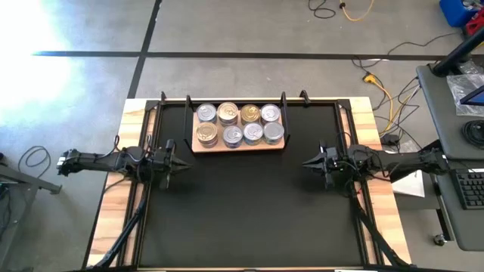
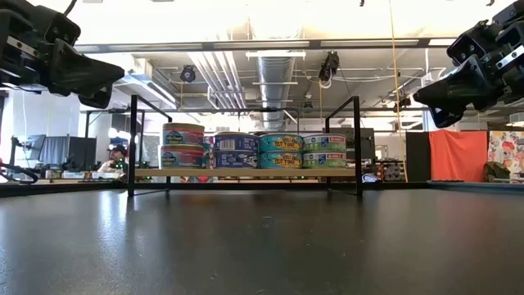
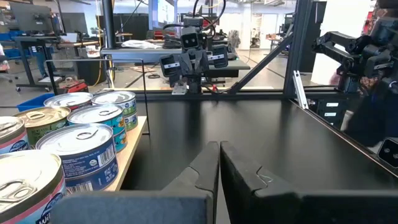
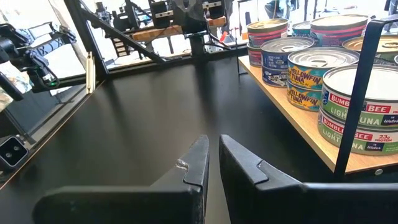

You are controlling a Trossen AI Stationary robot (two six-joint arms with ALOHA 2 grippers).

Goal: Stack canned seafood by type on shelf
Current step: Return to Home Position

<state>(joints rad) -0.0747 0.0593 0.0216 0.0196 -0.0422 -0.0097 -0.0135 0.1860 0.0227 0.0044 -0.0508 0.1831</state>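
Observation:
The shelf [image 1: 203, 149], a light-wood board with black wire posts [image 2: 132, 143], stands at the table's far middle. On it the canned seafood [image 1: 239, 124] stands in two rows of several stacks, silver and gold lids up. The low view shows the tins [image 2: 281, 152] two high with coloured labels. My left gripper [image 1: 184, 163] hangs shut above the table's left side, pointing level toward the right, and it holds nothing [image 3: 219, 144]. My right gripper [image 1: 306, 163] hangs shut at the right side, facing it, with nothing between its fingers [image 4: 213, 138]. Both are nearer than the shelf.
The black table top [image 1: 242, 211] lies bare between and in front of the grippers. Wooden side strips [image 1: 113, 204] and black frame struts [image 1: 136, 219] run along both edges. A desk with a keyboard [image 1: 470, 189] stands to the right of the table.

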